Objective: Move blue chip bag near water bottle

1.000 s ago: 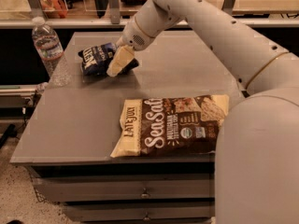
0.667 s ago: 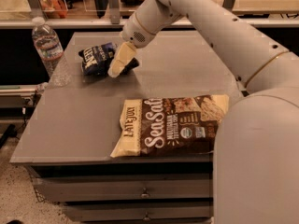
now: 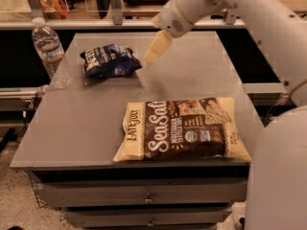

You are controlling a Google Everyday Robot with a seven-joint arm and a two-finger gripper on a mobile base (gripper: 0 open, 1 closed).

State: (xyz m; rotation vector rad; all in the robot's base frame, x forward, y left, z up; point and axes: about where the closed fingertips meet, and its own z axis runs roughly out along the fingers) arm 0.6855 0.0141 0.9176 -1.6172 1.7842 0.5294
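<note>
The blue chip bag [image 3: 109,60] lies crinkled on the grey table [image 3: 86,128] at the back left. The water bottle [image 3: 49,50], clear with a white cap, stands upright at the table's left edge, a short gap to the left of the bag. My gripper [image 3: 156,48] hangs above the table just right of the blue bag, lifted clear of it and holding nothing. The white arm reaches in from the upper right.
A large cream-and-brown "Sea Salt" bag [image 3: 181,128] lies flat at the front right of the table. Drawers [image 3: 144,195] sit under the tabletop. A rail and glass panel [image 3: 96,23] run behind the table.
My gripper has come off the blue chip bag and moved up and to the right. The bag stays on the table beside the bottle.
</note>
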